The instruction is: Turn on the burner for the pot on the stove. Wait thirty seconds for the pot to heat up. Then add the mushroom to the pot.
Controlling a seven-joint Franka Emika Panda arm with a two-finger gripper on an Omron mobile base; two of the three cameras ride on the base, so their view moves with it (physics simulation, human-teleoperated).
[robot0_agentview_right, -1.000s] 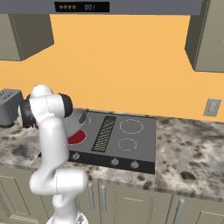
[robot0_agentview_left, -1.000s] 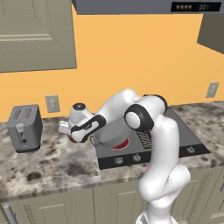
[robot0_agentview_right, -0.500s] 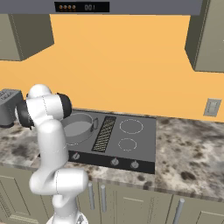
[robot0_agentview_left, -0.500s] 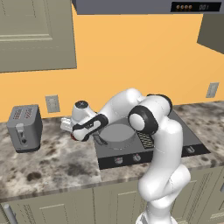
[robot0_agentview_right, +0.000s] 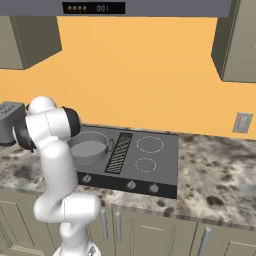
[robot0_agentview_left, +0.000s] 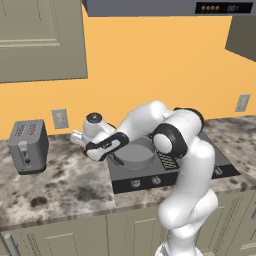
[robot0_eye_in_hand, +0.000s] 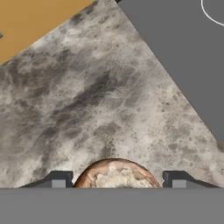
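Reaches leftward and low from the base, elbow bent high, forearm sloping down, wrist turned downward. Gripper (robot0_eye_in_hand: pixel 115 180) held with jaws spread wide, one fingertip (robot0_eye_in_hand: pixel 58 179) at each side, nothing clamped between them; hand (robot0_agentview_left: pixel 95 136) tilted toward the left.

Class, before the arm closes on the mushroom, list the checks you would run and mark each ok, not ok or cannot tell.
1. Mushroom sits between the fingers: ok.
2. Gripper open wide enough: ok.
3. Mushroom rests on the counter, beside the stove: ok.
4. Pot stands on the stove, top open: ok.
5. Burner under the pot is hot: cannot tell.
6. Fingers low enough to grip: cannot tell.
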